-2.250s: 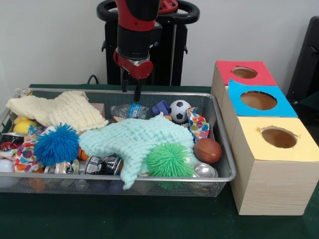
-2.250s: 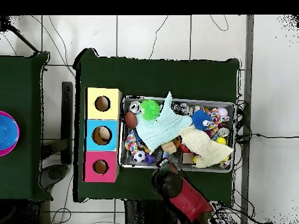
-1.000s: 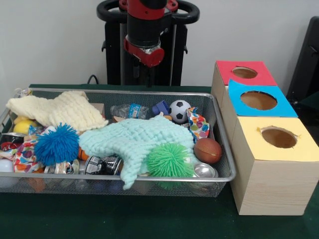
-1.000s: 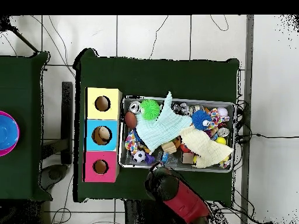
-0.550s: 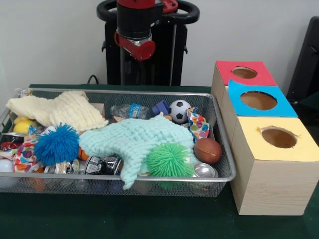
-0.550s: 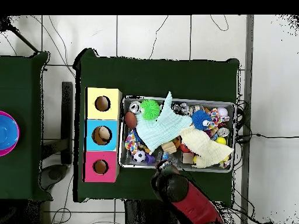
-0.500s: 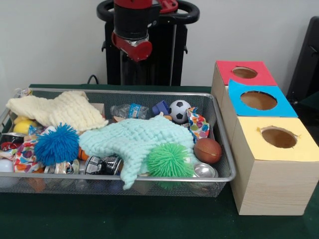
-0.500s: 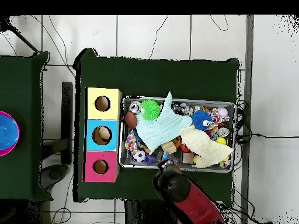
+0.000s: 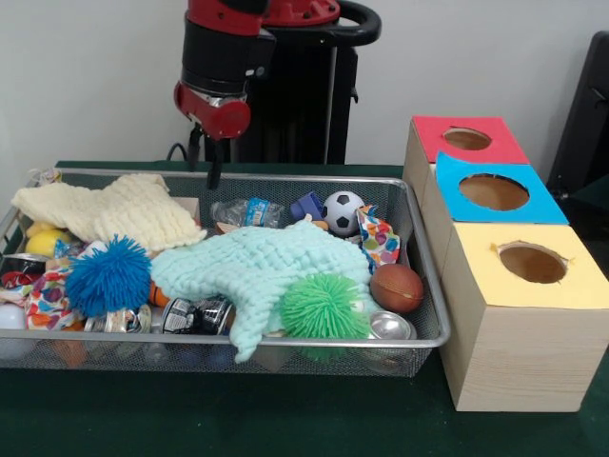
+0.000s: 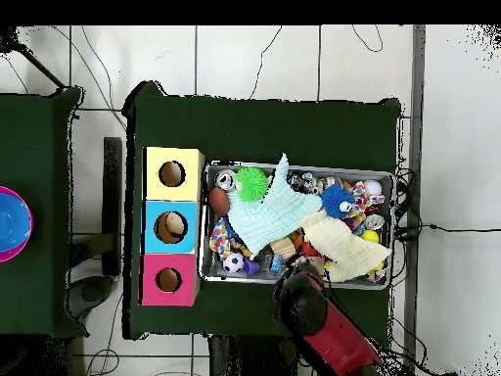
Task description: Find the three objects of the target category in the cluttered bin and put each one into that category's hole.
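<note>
Red gripper (image 9: 206,163): held above the bin's far rim, its two dark prongs apart, nothing gripped.
Bin (image 9: 285,339): packed with toys, cans and two knitted cloths.
Balls: soccer ball (image 9: 343,211) and brown ball (image 9: 396,287) are left inside.
Holes (image 9: 532,263): nothing is seen being dropped in.
Left: every pick, it seems.

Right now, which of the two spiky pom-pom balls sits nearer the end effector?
The blue spiky ball, on the side of the bin away from the boxes; the green spiky ball lies toward the boxes.
</note>
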